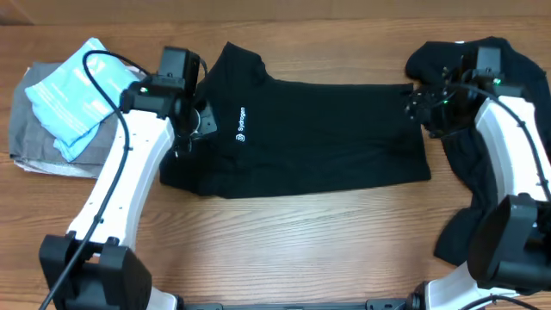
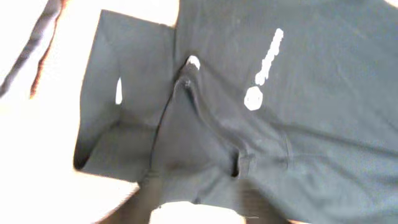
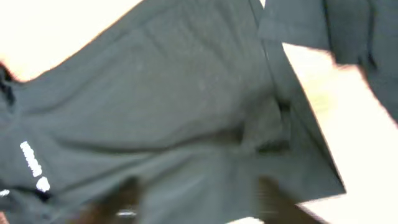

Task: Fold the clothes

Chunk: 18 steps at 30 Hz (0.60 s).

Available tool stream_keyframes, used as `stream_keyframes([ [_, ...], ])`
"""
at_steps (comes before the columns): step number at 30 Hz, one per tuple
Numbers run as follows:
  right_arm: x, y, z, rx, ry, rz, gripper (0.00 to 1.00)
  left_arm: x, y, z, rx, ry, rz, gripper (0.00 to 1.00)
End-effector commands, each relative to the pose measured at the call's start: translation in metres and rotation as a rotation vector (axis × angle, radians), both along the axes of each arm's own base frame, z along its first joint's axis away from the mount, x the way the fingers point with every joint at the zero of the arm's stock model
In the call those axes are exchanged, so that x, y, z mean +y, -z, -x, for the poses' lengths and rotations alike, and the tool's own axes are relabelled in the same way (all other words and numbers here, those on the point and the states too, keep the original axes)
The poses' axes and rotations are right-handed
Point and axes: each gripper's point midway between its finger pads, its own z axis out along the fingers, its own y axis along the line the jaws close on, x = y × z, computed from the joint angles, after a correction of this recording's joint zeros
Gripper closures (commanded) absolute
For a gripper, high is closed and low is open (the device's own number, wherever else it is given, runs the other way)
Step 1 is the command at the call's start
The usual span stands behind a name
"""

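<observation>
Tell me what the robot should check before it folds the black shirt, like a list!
1. Polo shirt spread out on the table: ok.
2. Left jaws over the collar end, beside the white logo: ok.
3. Right jaws over the hem end: ok.
4. Either jaws holding fabric: no, both are still open.
5. Other black garment apart from the shirt's hem: cannot tell, that spot is hidden.
6. Grey garment and blue packet clear of the shirt: ok.
</observation>
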Motion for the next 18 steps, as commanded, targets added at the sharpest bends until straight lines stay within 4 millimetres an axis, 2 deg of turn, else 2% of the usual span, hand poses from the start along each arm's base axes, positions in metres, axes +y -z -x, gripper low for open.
stream_keyframes([
  [1,0.003,-0.013,0.015,0.030,-0.018,-0.006,0.85,-0.003,0.002,0.019,0.077,0.015,0.039,0.96],
  [2,0.002,-0.007,0.022,0.062,-0.015,-0.002,0.96,-0.006,0.009,0.026,0.112,0.019,0.053,0.96],
  [5,-0.001,0.015,0.039,0.141,0.014,0.015,0.96,-0.007,0.035,0.044,0.190,0.022,0.065,0.96],
  [10,-0.001,0.055,0.048,0.159,0.018,0.022,0.96,-0.005,0.084,0.062,0.235,0.021,0.064,0.96],
  [15,-0.007,0.086,0.040,0.083,0.028,0.057,0.96,-0.004,0.117,0.064,0.201,0.023,0.067,0.96],
  [18,-0.016,0.104,0.044,0.079,0.104,0.099,0.96,-0.004,0.124,0.059,0.170,0.022,0.065,0.96],
])
